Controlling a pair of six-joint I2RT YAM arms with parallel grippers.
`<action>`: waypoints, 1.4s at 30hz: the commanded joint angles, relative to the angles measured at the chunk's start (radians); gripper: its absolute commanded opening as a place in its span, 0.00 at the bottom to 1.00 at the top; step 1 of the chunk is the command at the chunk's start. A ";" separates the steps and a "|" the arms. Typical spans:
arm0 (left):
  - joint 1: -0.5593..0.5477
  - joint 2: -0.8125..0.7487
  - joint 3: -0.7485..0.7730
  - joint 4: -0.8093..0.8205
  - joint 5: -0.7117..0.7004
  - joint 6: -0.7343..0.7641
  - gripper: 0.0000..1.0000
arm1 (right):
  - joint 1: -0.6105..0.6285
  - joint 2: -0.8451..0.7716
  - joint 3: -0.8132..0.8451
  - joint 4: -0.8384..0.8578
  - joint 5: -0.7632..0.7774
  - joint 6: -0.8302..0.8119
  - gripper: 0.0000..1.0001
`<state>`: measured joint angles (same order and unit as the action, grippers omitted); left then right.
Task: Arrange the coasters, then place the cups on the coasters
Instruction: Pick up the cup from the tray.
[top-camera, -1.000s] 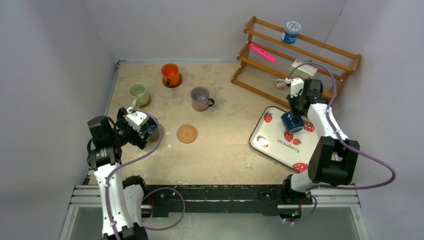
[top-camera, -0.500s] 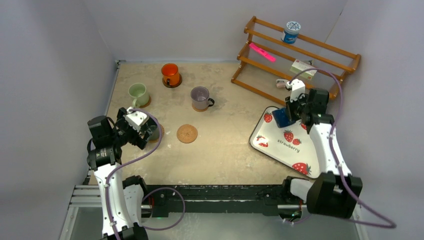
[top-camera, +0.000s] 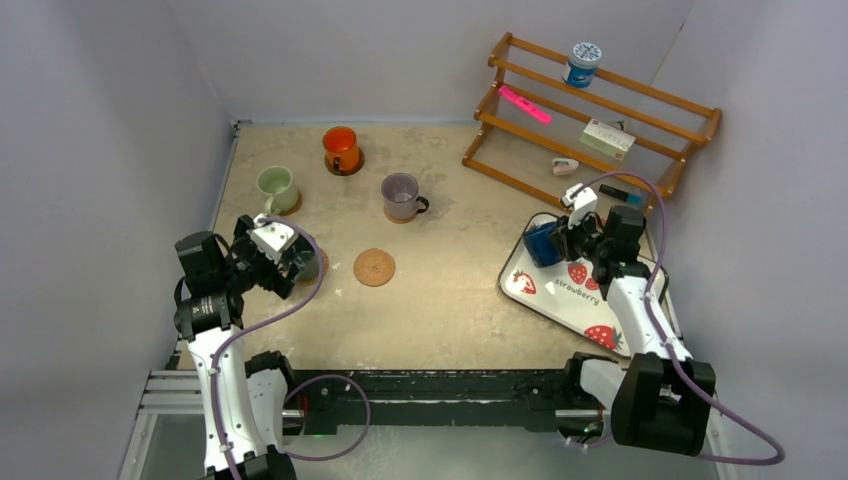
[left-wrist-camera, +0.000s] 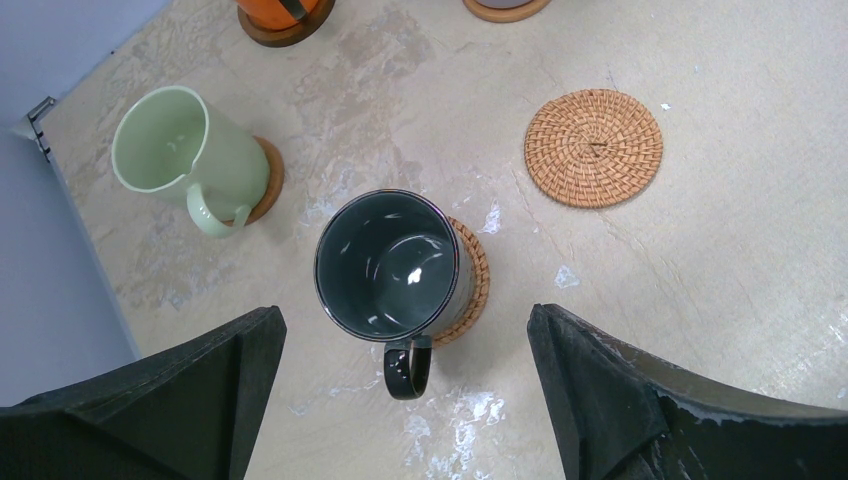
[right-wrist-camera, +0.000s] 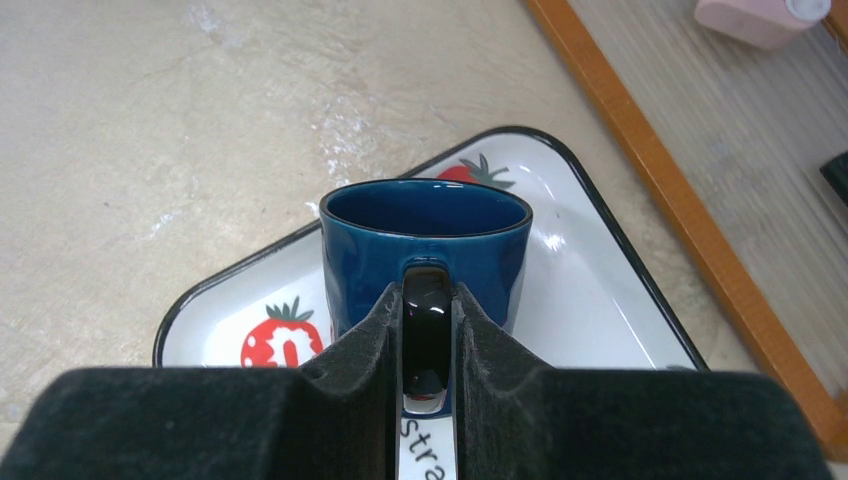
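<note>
My right gripper is shut on the handle of the dark blue cup, which hangs upright over the left corner of the strawberry tray. My left gripper stands wide open above the dark grey-teal cup, which sits on a woven coaster. One bare woven coaster lies mid-table. The green cup, orange cup and purple-grey cup each stand on a coaster.
A wooden rack at the back right carries a blue-and-white lidded tub, a pink strip and small boxes. White walls close in the table at the left, back and right.
My right arm has carried the blue cup leftward across the tray, from its far side to its left corner, and turned it upright. The left arm has not moved.
</note>
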<state>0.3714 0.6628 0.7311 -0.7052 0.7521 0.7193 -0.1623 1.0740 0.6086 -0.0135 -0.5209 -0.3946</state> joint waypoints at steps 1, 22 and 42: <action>0.008 0.001 0.010 0.009 0.029 0.019 1.00 | 0.003 -0.014 -0.050 0.205 -0.117 0.023 0.00; 0.008 -0.003 0.010 0.007 0.032 0.020 1.00 | -0.064 -0.146 -0.176 0.049 -0.097 -0.163 0.04; 0.008 -0.007 0.008 0.008 0.030 0.020 1.00 | -0.091 -0.207 -0.197 -0.057 -0.081 -0.259 0.32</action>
<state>0.3714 0.6624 0.7311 -0.7055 0.7521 0.7197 -0.2493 0.8852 0.4183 -0.0288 -0.6167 -0.6121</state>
